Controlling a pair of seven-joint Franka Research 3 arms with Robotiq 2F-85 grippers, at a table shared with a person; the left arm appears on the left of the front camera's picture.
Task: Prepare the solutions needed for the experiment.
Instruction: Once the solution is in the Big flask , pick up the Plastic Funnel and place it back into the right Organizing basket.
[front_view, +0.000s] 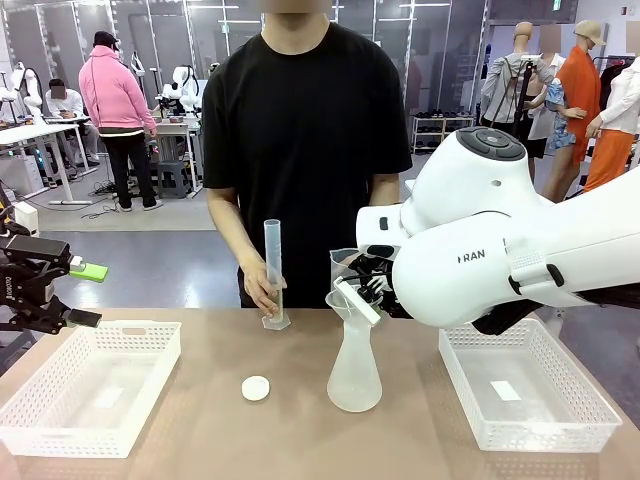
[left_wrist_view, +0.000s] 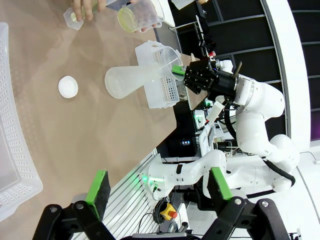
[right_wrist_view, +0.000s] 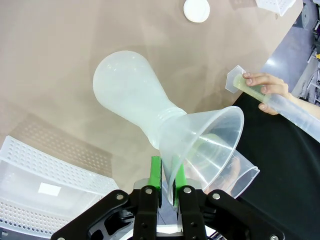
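Solution (right_wrist_view: 248, 87) sits in the person's cylinder (front_view: 272, 262), not poured yet. Right jaws pinch the funnel (right_wrist_view: 210, 145) on the flask (right_wrist_view: 127, 92); left jaws stand open.

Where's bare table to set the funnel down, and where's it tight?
Bare table: between the left basket and the cap, and along the near edge before the flask. Flask to right basket is narrow. Crowded above and behind the flask: right end effector shut on the funnel, person's hand on the cylinder.

You see the right arm (front_view: 520, 240) in glossy white shells with grey lettering; the left gripper (left_wrist_view: 157, 171) is black, green-padded. The person (front_view: 305, 130) wears a black T-shirt.
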